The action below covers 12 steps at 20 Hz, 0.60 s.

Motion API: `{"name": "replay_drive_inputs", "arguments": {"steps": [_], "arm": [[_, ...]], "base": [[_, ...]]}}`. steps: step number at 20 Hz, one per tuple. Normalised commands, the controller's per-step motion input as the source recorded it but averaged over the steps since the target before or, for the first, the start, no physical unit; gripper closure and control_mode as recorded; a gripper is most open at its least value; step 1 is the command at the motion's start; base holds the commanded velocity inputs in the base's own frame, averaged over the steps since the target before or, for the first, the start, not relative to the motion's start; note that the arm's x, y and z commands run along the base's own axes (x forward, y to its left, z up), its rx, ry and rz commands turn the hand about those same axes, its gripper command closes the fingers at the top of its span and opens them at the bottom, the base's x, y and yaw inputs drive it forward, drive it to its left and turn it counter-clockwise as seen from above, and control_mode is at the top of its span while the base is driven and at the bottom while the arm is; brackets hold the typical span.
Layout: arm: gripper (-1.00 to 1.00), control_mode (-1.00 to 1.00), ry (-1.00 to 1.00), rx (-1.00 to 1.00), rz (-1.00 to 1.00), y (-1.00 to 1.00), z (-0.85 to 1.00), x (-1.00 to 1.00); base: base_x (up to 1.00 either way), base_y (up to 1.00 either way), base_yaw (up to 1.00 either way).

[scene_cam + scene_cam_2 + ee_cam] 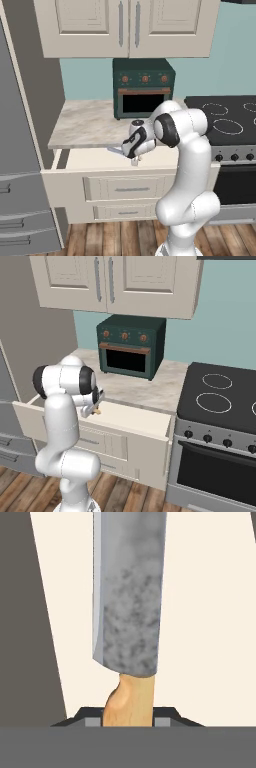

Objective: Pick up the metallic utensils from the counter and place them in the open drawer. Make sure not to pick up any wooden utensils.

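Gripper (128, 722) clamped on knife (129, 612) handle, blade running toward 12 o'clock over open drawer (200, 612). Knife looks light, stiff, smooth; handle hold seems right, blade slippery. Counter (90, 125) behind drawer.

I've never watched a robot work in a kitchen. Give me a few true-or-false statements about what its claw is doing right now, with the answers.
1. The claw is clamped on the knife by its tan handle. True.
2. The claw holds a wooden spoon. False: it holds the knife, which has a mottled grey blade.
3. The claw hangs over the open drawer. True.
4. The toaster oven sits on the stove. False: it stands on the counter, beside the stove.
5. The drawer under the counter is pushed shut. False: it is pulled out.
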Motion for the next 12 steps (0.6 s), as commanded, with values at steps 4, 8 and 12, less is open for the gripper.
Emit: {"name": "replay_drive_inputs", "arguments": {"steps": [4, 8, 12], "arm": [[1.00, -1.00, 0.13, 0.00, -0.03, -0.01, -0.12, 0.00], [1.00, -1.00, 0.05, 0.00, -0.10, 0.00, 0.00, -0.01], [1.00, -1.00, 0.16, 0.00, -0.12, -0.03, 0.00, -0.04]], "base": [[0.00, 0.00, 0.00], [0.00, 0.00, 0.00], [0.00, 0.00, 0.00]]}}
